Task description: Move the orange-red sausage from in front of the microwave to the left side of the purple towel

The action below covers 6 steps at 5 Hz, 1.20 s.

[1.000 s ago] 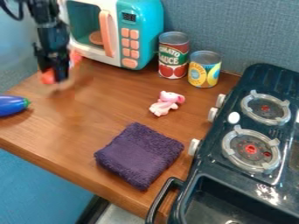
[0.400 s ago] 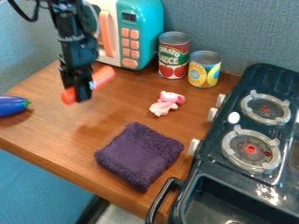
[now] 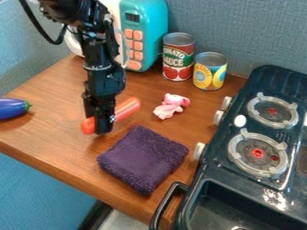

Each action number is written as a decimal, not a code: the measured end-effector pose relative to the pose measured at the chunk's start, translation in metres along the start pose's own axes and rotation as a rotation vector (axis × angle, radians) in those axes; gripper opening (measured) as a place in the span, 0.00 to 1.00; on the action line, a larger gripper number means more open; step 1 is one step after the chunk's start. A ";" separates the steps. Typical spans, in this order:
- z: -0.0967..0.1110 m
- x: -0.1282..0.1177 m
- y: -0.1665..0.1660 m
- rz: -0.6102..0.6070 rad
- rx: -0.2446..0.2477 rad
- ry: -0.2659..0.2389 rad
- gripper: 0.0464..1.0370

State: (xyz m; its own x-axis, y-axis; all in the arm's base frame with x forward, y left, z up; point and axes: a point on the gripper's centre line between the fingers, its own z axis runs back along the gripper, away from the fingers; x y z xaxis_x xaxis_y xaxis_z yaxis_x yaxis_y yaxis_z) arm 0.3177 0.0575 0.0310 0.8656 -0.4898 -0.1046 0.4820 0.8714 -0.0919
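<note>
Fingers (image 3: 105,122) of the black two-finger gripper (image 3: 98,124) are parted by about the thickness of the smooth orange-red, stick-shaped object (image 3: 128,108) and closed on it, as the camera view shows. The stick lies crosswise in the grip, one end jutting out toward the left edge of the view, the other, longer end slanting up toward the right. The gripper points down over the brown wood-grain table (image 3: 57,105), just beside the upper left edge of a folded dark purple terry cloth (image 3: 142,159); whether the stick touches the table I cannot tell.

Beyond the cloth, a small pink toy animal (image 3: 171,106) lies on the wood, to the right of the stick. At the back stand a teal and white toy microwave (image 3: 153,33) with orange buttons, partly behind the arm, then a red and green tin can (image 3: 178,57) and a shorter yellow and blue can (image 3: 210,72), both upright. A glossy blue-purple toy eggplant (image 3: 12,108) with a green tip lies at the left edge. Along the right side is a dark toy stove (image 3: 234,119) with two grey-ringed burners, pale knobs and a small white oval piece (image 3: 240,121) on top; nearer the camera is its dark basin (image 3: 221,215), with a curved black handle (image 3: 163,204).
</note>
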 end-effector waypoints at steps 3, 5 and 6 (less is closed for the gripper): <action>-0.012 -0.017 0.003 0.051 0.036 0.079 0.53; -0.016 -0.020 0.003 0.070 0.023 0.111 0.58; -0.016 -0.021 0.001 0.175 -0.011 0.117 0.86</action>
State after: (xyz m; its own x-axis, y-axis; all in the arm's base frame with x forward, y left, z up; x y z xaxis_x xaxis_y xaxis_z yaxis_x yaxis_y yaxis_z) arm 0.2978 0.0679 0.0171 0.9138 -0.3317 -0.2344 0.3237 0.9433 -0.0731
